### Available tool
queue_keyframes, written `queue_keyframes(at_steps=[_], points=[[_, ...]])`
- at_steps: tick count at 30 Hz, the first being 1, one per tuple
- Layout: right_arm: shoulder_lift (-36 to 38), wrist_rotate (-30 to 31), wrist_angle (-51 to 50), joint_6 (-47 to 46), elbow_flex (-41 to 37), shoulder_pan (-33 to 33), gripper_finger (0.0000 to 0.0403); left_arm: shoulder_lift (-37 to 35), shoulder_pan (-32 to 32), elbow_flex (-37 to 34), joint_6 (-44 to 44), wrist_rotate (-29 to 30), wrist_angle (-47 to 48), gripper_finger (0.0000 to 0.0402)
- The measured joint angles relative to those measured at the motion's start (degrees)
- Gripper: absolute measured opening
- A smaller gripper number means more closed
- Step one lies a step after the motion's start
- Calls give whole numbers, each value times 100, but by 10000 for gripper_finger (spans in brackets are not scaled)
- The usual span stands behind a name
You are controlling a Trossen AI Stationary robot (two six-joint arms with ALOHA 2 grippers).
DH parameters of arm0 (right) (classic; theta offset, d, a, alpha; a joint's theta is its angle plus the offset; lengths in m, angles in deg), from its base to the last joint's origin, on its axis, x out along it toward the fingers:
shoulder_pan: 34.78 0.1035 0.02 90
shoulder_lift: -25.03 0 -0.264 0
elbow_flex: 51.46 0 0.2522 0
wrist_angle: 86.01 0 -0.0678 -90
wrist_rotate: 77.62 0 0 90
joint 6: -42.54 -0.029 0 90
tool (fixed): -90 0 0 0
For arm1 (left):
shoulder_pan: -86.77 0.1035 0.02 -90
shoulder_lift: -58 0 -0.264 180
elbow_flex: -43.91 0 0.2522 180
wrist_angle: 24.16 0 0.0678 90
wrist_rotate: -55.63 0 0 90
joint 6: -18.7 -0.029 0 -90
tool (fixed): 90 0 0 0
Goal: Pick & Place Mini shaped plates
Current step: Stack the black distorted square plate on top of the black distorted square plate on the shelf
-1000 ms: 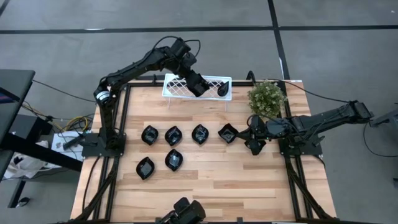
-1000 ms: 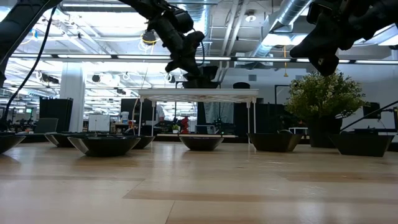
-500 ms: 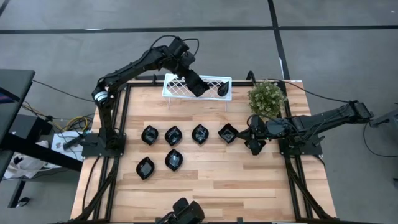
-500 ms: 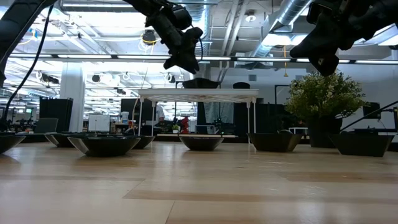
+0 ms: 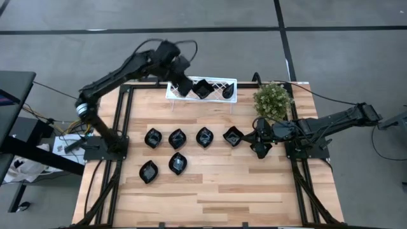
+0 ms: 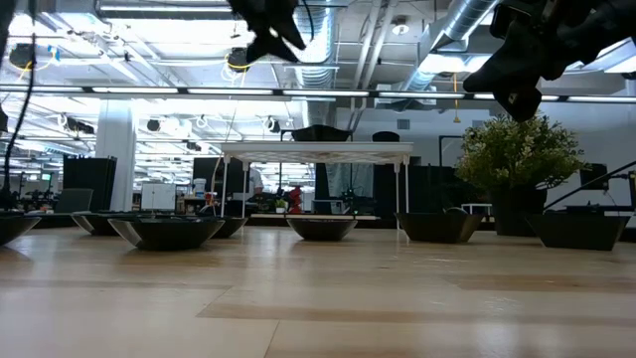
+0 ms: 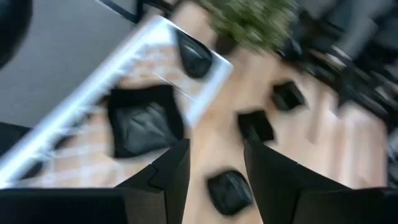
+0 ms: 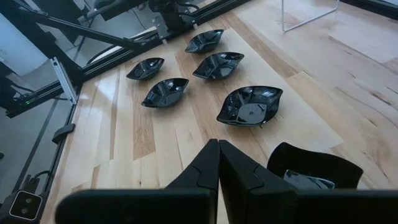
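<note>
A square black plate point(image 5: 202, 88) lies flat on top of the white lattice rack point(image 5: 219, 83) at the table's far edge, with a narrow teardrop plate point(image 5: 227, 92) beside it on the rack's right end. My left gripper point(image 5: 185, 87) hangs open above the rack's left part, clear of the square plate point(image 7: 144, 119); nothing sits between its fingers point(image 7: 174, 180). Several more black plates point(image 5: 177, 138) rest on the table in two rows. My right gripper point(image 5: 259, 145) waits shut by the rightmost plate point(image 5: 233, 135), holding nothing.
A small green bushy plant point(image 5: 273, 102) stands at the far right, just behind my right gripper. In the low view the rack point(image 6: 318, 149) stands on thin legs above the table. Bare wood lies near the table's front edge point(image 5: 210, 203).
My left gripper has opened and let go of the square plate, which stays lying on the rack. The gripper has then risen and drawn back toward the table's left edge, away from the plate.
</note>
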State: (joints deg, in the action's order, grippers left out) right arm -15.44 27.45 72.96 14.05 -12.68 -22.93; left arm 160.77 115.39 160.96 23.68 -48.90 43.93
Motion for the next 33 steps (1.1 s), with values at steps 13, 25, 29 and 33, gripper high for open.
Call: queue_keyframes(at_steps=[13, 25, 29, 33], points=[[0, -1, 0, 0, 0, -1, 1, -2804, -2053, -3798, 2373, 845, -1420, 148], [-58, -3, -2, -185, 0, -1, 1, -4624, -3512, -6718, 4557, 2505, -3115, 150], [-334, -4, -646, -200, 224, 0, 3, -5066, -3587, -7302, 4676, 2654, -3198, 150], [-905, -5, -1752, -179, 761, -12, 12, -5560, -3544, -7655, 4635, 2688, -3274, 150]])
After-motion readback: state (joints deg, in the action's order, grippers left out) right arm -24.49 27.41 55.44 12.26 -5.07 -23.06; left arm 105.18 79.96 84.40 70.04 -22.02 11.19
